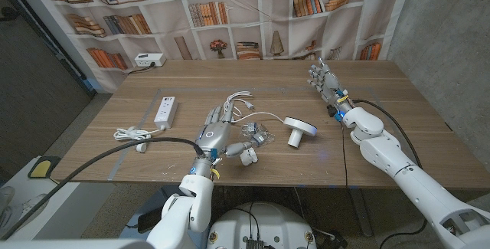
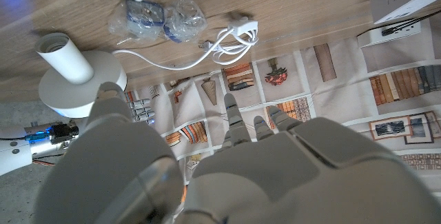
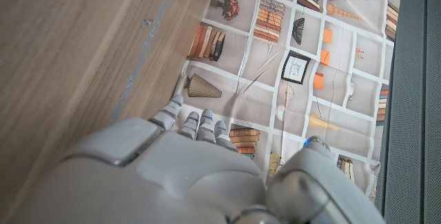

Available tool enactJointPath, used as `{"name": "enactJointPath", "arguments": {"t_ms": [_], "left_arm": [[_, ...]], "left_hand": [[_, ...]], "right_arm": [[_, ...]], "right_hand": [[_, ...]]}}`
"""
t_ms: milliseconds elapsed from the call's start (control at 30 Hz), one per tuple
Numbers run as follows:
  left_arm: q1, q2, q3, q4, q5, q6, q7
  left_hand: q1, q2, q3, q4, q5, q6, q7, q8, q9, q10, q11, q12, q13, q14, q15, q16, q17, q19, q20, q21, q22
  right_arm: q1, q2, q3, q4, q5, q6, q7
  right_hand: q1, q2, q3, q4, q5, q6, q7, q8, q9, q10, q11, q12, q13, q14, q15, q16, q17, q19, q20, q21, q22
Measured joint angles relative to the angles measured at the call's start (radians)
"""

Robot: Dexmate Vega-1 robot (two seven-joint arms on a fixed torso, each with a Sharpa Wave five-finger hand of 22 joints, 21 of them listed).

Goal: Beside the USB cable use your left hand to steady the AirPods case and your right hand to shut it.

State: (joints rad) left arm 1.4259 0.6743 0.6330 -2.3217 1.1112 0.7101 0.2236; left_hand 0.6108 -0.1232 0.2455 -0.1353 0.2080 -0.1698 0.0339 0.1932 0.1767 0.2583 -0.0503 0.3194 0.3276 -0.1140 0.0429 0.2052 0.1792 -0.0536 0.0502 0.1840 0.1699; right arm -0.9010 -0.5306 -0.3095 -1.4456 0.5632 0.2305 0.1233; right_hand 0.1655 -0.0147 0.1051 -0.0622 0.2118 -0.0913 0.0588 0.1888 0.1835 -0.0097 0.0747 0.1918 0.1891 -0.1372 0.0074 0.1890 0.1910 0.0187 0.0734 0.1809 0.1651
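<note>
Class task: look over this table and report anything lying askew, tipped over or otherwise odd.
The white lamp-socket piece lies tipped on its side mid-table instead of standing on its round base. Beside it sits crumpled clear plastic packaging, and the white USB cable lies loosely bunched. Nothing looks spilled or broken.

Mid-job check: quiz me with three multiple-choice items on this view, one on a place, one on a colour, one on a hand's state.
1. Where does the USB cable lie?
A. Just beyond the left hand's fingertips
B. Under the right hand
C. At the table's near edge

2. What colour is the power strip?
A. Black
B. White
C. Red

3. How is the right hand?
A. Gripping the cable
B. Closed into a fist
C. Fingers apart, holding nothing

Answers:
1. A: in the head view the USB cable is coiled just past the fingers of the left hand.
2. B: the power strip on the table's left part is white.
3. C: the right hand is over the table's far right part with its fingers spread and nothing in it, well apart from the cable.
</note>
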Motion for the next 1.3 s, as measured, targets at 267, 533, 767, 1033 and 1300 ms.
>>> {"name": "enactJointPath", "arguments": {"t_ms": [267,533,767,1033,1300], "left_arm": [[-0.024,0.024,0.029,-0.013,0.029,0.032,-0.068],[-0.045,0.044,0.06,-0.017,0.078,0.058,-0.105],[-0.063,0.056,0.092,-0.009,0.128,0.081,-0.12],[-0.086,0.066,0.124,-0.005,0.178,0.109,-0.167],[-0.108,0.078,0.151,-0.007,0.219,0.126,-0.231]], "left_hand": [[0.016,0.016,0.006,-0.006,0.0,0.0,0.0,0.0,0.0,0.012,-0.009,0.007,0.005,0.0,0.0,0.0,0.0,-0.007,0.007,0.0,0.0],[0.026,0.026,0.01,-0.01,0.0,0.0,0.0,0.0,0.0,0.012,-0.009,0.007,0.014,0.0,0.0,0.0,0.0,-0.016,0.007,0.0,0.0],[0.026,0.026,0.01,-0.01,-0.005,0.0,0.0,0.0,0.0,0.012,-0.009,0.007,0.018,-0.009,-0.009,0.0,0.0,-0.007,-0.011,0.0,0.0],[0.03,0.03,0.01,-0.01,-0.009,-0.001,-0.002,0.0,0.0,0.009,-0.011,0.007,0.023,-0.009,-0.009,-0.003,0.0,-0.007,-0.011,0.0,0.0],[0.047,0.047,0.018,-0.009,-0.012,-0.002,-0.013,0.0,0.0,0.017,-0.018,0.007,0.028,-0.004,-0.015,-0.005,-0.003,0.0,-0.018,0.006,0.0]], "right_arm": [[0.002,0.001,-0.002,0.002,-0.002,-0.002,-0.001],[0.005,0.003,-0.005,0.005,-0.004,-0.004,-0.003],[0.009,0.006,-0.008,0.012,-0.005,-0.005,-0.003],[0.011,0.007,-0.009,0.015,-0.007,-0.005,-0.002],[0.011,0.006,-0.008,0.015,-0.009,-0.002,-0.003]], "right_hand": [[0.0,0.0,0.0,0.0,0.0,0.0,0.0,0.0,0.0,0.0,0.0,0.0,0.0,0.0,0.0,0.0,0.0,0.0,0.0,0.0,0.0],[0.0,0.0,0.0,0.0,-0.005,0.0,0.0,0.0,0.0,0.0,0.0,0.0,0.0,0.0,0.0,0.0,0.0,0.0,0.0,0.0,0.0],[0.0,0.0,0.0,0.0,-0.005,0.0,0.0,0.0,0.0,0.0,0.0,0.0,0.0,0.0,0.0,0.0,0.0,0.0,0.0,0.0,0.0],[0.0,0.0,0.0,0.0,-0.005,0.0,0.0,0.0,0.0,0.0,0.0,0.0,0.0,0.0,0.0,0.001,0.0,0.0,0.0,0.0,0.0],[0.0,0.0,-0.003,-0.003,-0.005,0.0,0.0,0.0,0.0,0.0,0.0,0.0,0.0,-0.004,-0.004,0.004,0.0,0.004,-0.015,0.004,0.0]]}}
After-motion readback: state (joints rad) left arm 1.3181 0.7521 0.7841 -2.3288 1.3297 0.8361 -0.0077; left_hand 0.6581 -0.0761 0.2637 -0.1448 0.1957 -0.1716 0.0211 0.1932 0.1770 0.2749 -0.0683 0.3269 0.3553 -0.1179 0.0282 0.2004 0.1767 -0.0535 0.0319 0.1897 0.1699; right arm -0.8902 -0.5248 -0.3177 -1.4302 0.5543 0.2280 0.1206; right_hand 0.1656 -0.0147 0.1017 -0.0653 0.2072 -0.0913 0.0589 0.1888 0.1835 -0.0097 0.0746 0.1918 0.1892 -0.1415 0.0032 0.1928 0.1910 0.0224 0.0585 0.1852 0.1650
